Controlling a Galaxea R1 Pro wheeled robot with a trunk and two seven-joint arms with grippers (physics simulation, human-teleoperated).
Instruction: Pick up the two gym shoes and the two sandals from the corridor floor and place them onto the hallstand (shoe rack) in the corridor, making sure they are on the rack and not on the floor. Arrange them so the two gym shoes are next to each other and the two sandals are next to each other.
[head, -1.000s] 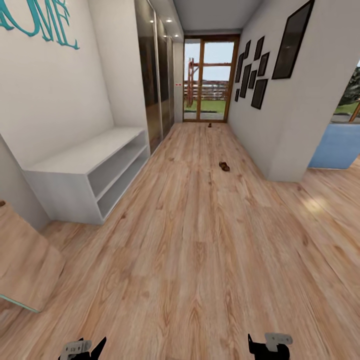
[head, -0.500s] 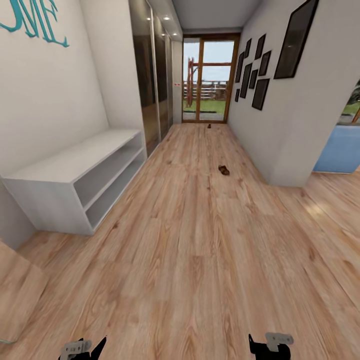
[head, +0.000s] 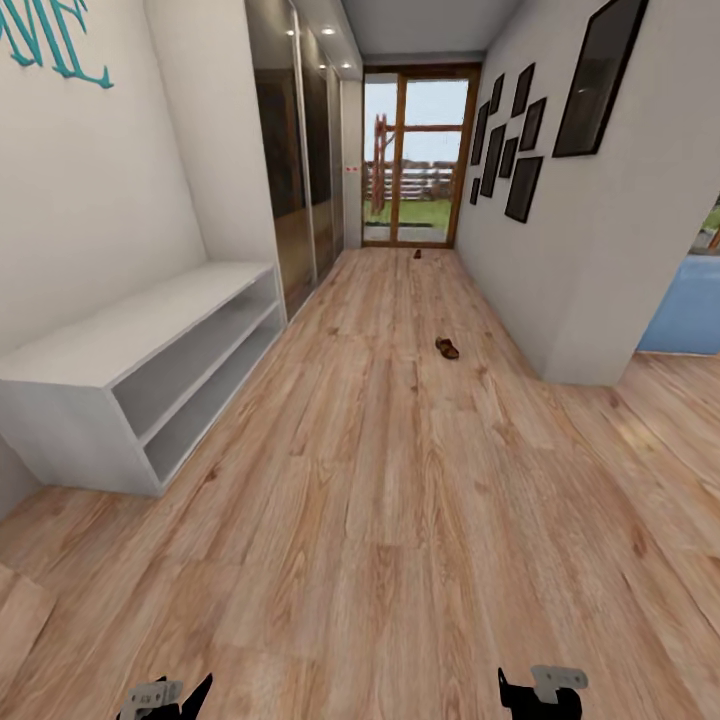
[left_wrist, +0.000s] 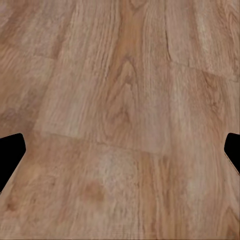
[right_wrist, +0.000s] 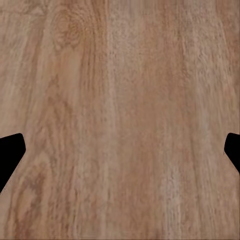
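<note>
Looking down a corridor floor (head: 380, 520) of light wood-grain planks, running to a glass door (head: 418, 158) at the far end. Standing along the left wall: the hallstand (head: 120, 330), pale grey, bench top and both low shelves lying bare. Lying mid-corridor on the planks: one brown sandal (head: 447, 348); resting near the door, a second small dark item (head: 417, 254), too small to identify. Hanging on the right wall: dark picture frames (head: 522, 188). Poking up at the head view's lower edge: left end effector (head: 168, 695) and right end effector (head: 540, 690). Hovering over bare planks in both wrist views, fingertips (left_wrist: 11, 152) (right_wrist: 11, 152) sitting spread wide, holding nothing.
</note>
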